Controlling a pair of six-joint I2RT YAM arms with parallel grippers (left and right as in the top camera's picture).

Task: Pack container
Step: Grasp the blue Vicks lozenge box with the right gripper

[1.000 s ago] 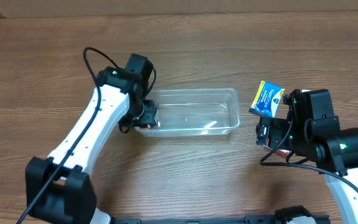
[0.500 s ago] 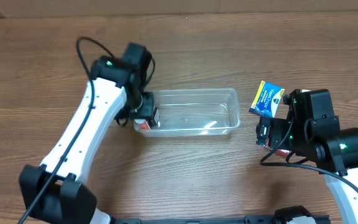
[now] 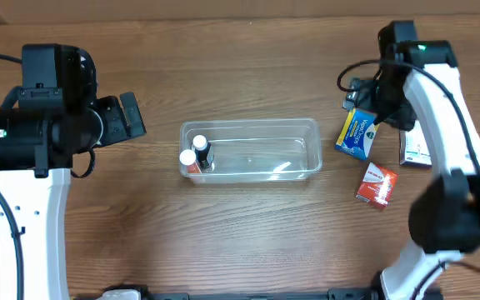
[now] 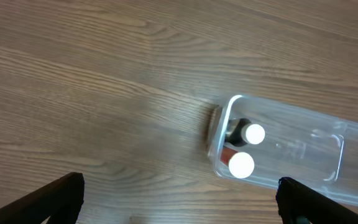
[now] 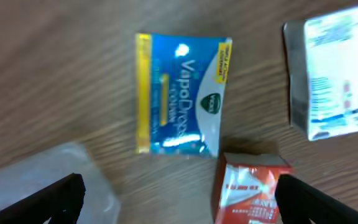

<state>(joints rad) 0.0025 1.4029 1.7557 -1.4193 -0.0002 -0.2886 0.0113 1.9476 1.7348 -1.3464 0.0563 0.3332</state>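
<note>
The clear container (image 3: 257, 122) lies mid-table with two white-capped bottles, one red (image 3: 187, 157) and one dark (image 3: 200, 144), standing at its left end. My left gripper (image 3: 133, 117) hangs open to the left of it, holding nothing. In the left wrist view the container (image 4: 303, 149) and both caps (image 4: 253, 134) (image 4: 241, 165) sit ahead of the wide-apart fingers (image 4: 61, 198). My right gripper (image 3: 359, 98) is open above a blue VapoDrops packet (image 5: 182, 102), with the container's corner (image 5: 42, 180) at lower left.
Right of the container lie the blue packet (image 3: 358, 133), a red box (image 3: 377, 183) and a white box (image 3: 412, 150). In the right wrist view the red box (image 5: 253, 190) and the white box (image 5: 334, 78) lie near the packet.
My left gripper opened, left the bottle standing in the container and pulled away to the left. The right arm swung from the lower right up to the blue packet.
</note>
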